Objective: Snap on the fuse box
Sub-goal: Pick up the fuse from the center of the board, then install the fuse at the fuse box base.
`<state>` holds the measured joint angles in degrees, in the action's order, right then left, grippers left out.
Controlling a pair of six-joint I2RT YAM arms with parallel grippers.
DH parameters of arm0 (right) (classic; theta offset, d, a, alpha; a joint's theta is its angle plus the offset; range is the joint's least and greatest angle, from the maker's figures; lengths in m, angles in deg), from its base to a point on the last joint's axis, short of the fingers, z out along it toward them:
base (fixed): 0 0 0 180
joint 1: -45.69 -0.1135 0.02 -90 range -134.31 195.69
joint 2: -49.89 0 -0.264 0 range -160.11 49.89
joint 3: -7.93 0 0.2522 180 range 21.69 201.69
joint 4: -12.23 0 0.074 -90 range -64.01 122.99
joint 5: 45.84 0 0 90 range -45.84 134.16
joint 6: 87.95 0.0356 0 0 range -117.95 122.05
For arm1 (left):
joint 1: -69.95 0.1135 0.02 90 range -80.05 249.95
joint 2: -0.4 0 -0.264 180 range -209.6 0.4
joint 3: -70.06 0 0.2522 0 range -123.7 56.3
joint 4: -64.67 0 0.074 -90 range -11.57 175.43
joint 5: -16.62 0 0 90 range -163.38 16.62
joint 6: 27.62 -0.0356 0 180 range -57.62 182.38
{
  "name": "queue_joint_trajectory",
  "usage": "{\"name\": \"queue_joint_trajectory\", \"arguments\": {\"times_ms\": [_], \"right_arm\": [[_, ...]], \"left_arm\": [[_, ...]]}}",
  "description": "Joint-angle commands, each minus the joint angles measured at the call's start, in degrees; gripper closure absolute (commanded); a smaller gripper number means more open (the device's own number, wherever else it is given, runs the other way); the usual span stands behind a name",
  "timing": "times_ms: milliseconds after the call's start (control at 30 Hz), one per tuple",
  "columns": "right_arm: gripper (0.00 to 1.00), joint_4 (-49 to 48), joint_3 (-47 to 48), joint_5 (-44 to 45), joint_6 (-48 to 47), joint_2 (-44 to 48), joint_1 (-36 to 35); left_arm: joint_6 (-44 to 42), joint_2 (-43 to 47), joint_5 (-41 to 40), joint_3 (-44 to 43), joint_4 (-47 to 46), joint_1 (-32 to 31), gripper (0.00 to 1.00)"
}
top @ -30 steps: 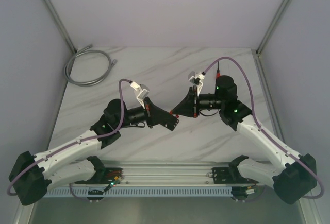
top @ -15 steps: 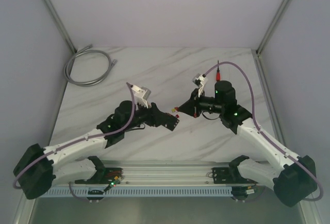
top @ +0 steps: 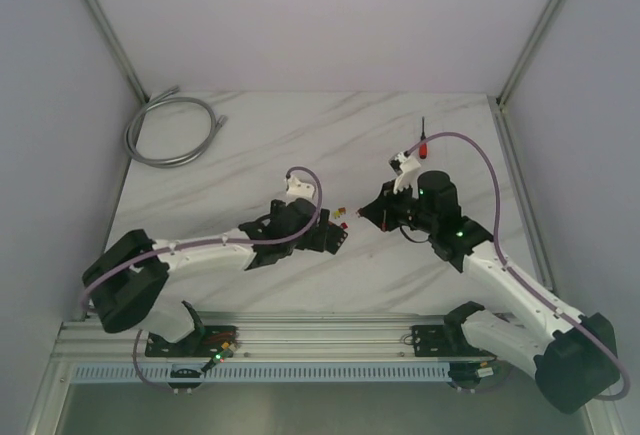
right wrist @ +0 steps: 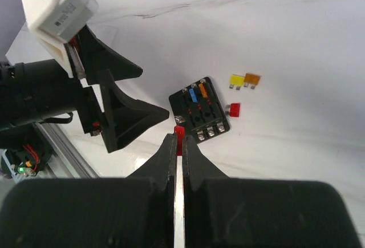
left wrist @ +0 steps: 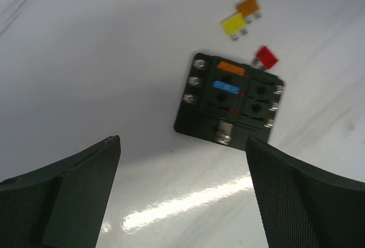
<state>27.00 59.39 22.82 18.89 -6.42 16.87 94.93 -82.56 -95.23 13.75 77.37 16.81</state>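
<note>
Currently, the right gripper [right wrist: 178, 138] jaws are closed, pinching a red fuse [right wrist: 179, 130] at the tips. The fuse box [right wrist: 199, 110] lies flat just beyond them. The left gripper [left wrist: 182, 144] stands wide and empty, with the fuse box ahead of its fingers and the yellow fuse [left wrist: 234, 25] and orange fuse [left wrist: 248, 5] farther out.

Fuse box [left wrist: 229, 100] on table, wide-spread end effector [left wrist: 182, 188] above

On bench [top: 300, 125], middle: fuse box [left wrist: 228, 102] lying flat, between left hand [left wrist: 182, 141] and right hand [right wrist: 178, 137]. Just behind box: pair of loose fuses [left wrist: 235, 24] side by side. At box's far corner: third fuse [left wrist: 266, 57]. Between right hand fingertips, off to box's right: single fuse [right wrist: 179, 129]. Far-left bench corner: cable coil [top: 165, 162].
</note>
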Motion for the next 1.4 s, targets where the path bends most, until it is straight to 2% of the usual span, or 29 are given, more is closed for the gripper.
{"name": "queue_joint_trajectory", "arguments": {"times_ms": [0,367,633,1133,1367], "right_arm": [[1.00,-0.3,-1.3,3.5,2.0,-0.2,0.2],[1.00,-0.5,-1.3,4.5,2.0,-2.1,0.2],[1.00,-0.3,-0.9,3.8,2.3,-3.6,0.1],[1.00,3.2,1.9,7.4,-0.3,-8.2,-3.6],[1.00,7.1,7.7,14.9,-2.0,-14.3,-10.5]], "left_arm": [[-1.8,-4.9,-6.1,-2.1,5.3,-0.6,0.00],[-0.5,-13.2,-9.6,-4.8,7.5,-1.3,0.00],[2.2,-15.2,-12.0,-5.0,9.1,3.1,0.00],[3.0,-10.6,-10.1,-5.5,7.2,5.6,0.00],[4.2,-3.5,-4.3,0.4,3.1,7.6,0.00]]}}
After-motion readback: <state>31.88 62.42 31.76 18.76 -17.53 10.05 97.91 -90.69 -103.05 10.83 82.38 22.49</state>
